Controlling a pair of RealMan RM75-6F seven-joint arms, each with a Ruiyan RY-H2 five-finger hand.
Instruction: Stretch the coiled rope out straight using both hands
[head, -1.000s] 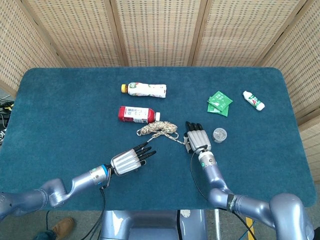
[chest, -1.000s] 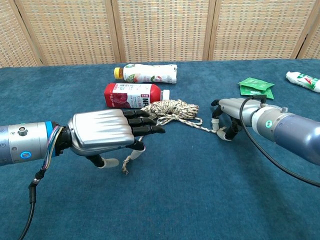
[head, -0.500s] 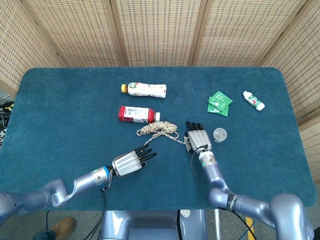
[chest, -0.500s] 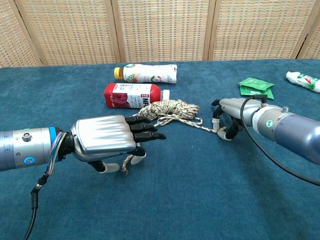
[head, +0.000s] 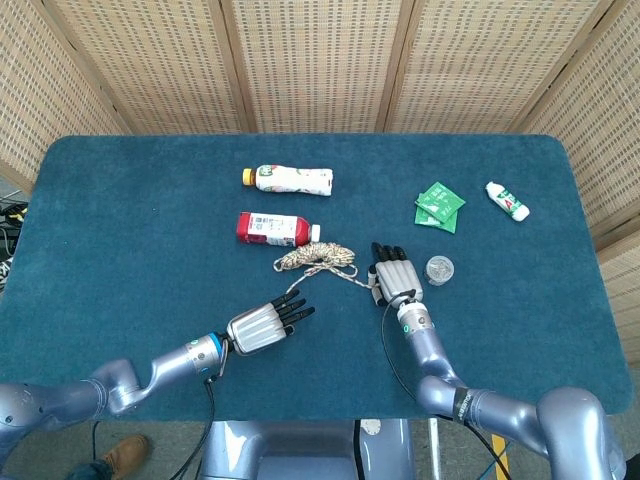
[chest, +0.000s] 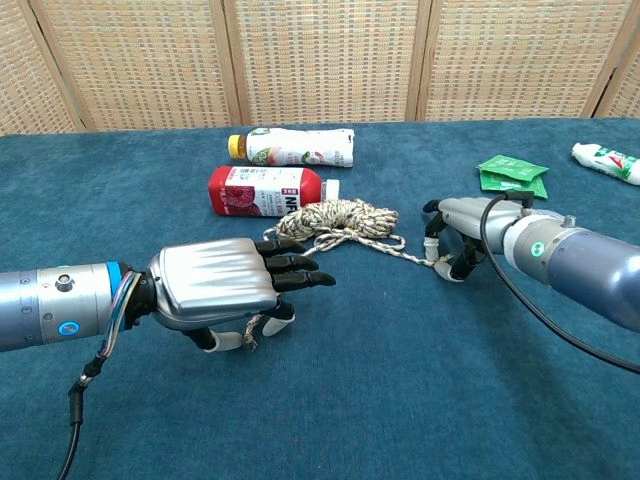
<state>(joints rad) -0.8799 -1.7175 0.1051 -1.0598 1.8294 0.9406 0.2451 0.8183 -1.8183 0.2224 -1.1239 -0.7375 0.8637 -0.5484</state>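
Note:
The beige rope (head: 318, 256) lies in a loose coil (chest: 340, 220) at mid-table. One strand runs right to my right hand (head: 395, 275), which sits palm down and grips that end under curled fingers (chest: 448, 262). Another strand trails toward me and passes under my left hand (head: 262, 328). That hand (chest: 225, 290) hovers low over the strand, palm down, fingers stretched toward the coil. Its thumb and one bent finger sit on either side of the rope's frayed end (chest: 250, 335), still apart from each other.
A red-labelled bottle (head: 272, 229) lies just behind the coil, and a white bottle with a yellow cap (head: 290, 179) lies farther back. Green packets (head: 439, 207), a small white tube (head: 507, 200) and a clear round lid (head: 439, 268) sit to the right on the blue tabletop (head: 120, 230).
My left hand has drawn back a little toward me and sunk lower over the rope's near end. The rope and my right hand have stayed put.

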